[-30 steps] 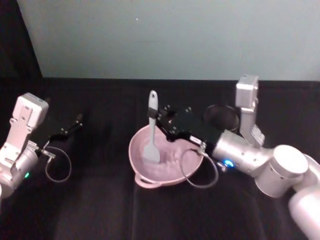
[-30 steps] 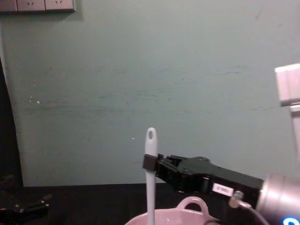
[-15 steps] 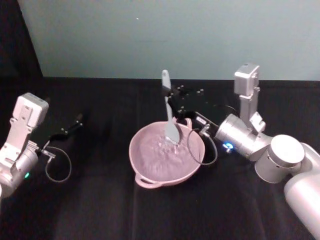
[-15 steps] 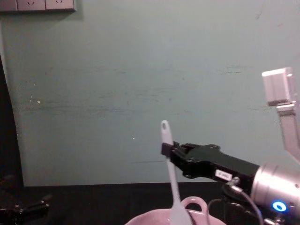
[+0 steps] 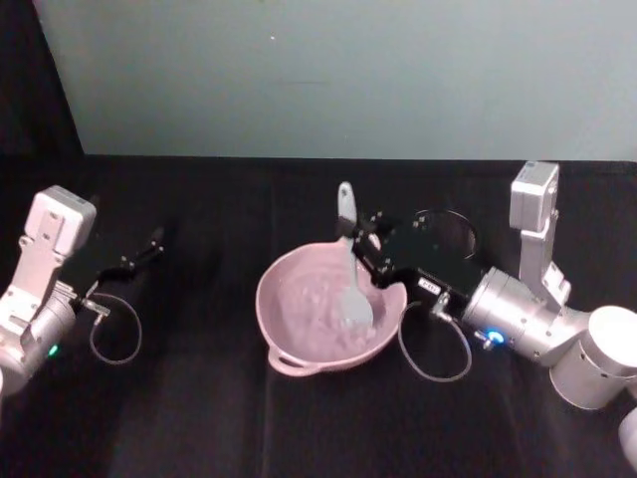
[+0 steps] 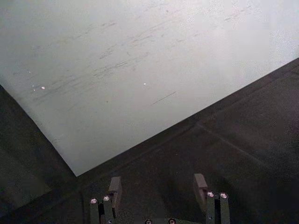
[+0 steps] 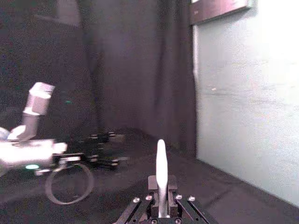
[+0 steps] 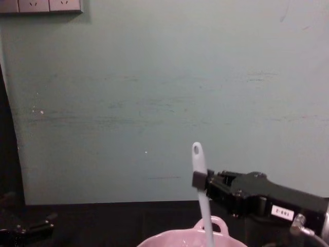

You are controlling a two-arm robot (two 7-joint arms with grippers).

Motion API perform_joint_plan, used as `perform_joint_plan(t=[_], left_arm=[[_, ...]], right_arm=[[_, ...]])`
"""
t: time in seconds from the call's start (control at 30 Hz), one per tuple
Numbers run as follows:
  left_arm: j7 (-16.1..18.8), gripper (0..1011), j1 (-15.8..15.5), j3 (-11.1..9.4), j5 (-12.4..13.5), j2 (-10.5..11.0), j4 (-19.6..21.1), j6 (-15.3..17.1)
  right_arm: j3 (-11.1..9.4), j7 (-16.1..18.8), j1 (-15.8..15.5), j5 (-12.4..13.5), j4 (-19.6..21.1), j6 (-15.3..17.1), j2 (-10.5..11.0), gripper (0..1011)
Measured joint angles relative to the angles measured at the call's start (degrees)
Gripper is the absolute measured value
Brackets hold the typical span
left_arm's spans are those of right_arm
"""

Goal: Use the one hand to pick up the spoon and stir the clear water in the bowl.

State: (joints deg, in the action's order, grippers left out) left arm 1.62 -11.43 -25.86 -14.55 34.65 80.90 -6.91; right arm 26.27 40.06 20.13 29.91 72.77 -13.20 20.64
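Two claws, one bowl and one spoon, all on a black counter (image 5: 299,428) before a teal wall (image 5: 348,80).

- Item 1, bowl (image 5: 275,289): pink and glossy, at the counter's centre. One loop handle sits on its rim at 6 o'clock, and the chest view shows another on the far rim.
- Item 2, spoon (image 5: 347,261): white, nearly upright, leaning slightly. Its flat head is down inside the bowl toward 3 o'clock, and its holed handle end rises above the rim toward 12 o'clock.
- Item 3, right claw (image 5: 351,237): black with a white label on a silver wrist, reaching in from 4 o'clock of the bowl. Its fingers are closed tight on the upper handle of the spoon, just below the hole.
- Item 4, left claw (image 5: 149,247): at 9 o'clock of the bowl, well apart from it, low over the counter. Its fingers are spread apart with nothing between them.
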Motion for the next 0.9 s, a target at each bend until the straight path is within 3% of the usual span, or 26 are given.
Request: perform_joint_plan(t=[0.17, 0.33, 0.5, 0.63, 0.8, 0.9], left_arm=[[0.0, 1011, 0.0, 0.0, 0.0, 0.0, 0.0, 0.0], [0.0, 1011, 0.0, 0.0, 0.0, 0.0, 0.0, 0.0], [0.0, 1011, 0.0, 0.0, 0.0, 0.0, 0.0, 0.0], [0.0, 1011, 0.0, 0.0, 0.0, 0.0, 0.0, 0.0], [0.0, 1011, 0.0, 0.0, 0.0, 0.0, 0.0, 0.0], [0.0, 1011, 0.0, 0.0, 0.0, 0.0, 0.0, 0.0]], right_arm=[[1.2, 1.6, -1.3, 1.7, 2.5, 1.9, 0.4, 112], [2.7, 2.2, -0.4, 2.6, 2.2, 2.6, -0.9, 112], [3.5, 2.0, 2.0, 2.7, -1.1, 1.4, -3.4, 112], [3.5, 0.4, 5.0, 1.7, -6.3, -1.3, -6.3, 112], [2.3, -2.0, 7.8, -0.6, -12.0, -4.9, -8.5, 112], [1.5, -2.9, 8.4, -1.3, -13.5, -6.1, -8.8, 112]])
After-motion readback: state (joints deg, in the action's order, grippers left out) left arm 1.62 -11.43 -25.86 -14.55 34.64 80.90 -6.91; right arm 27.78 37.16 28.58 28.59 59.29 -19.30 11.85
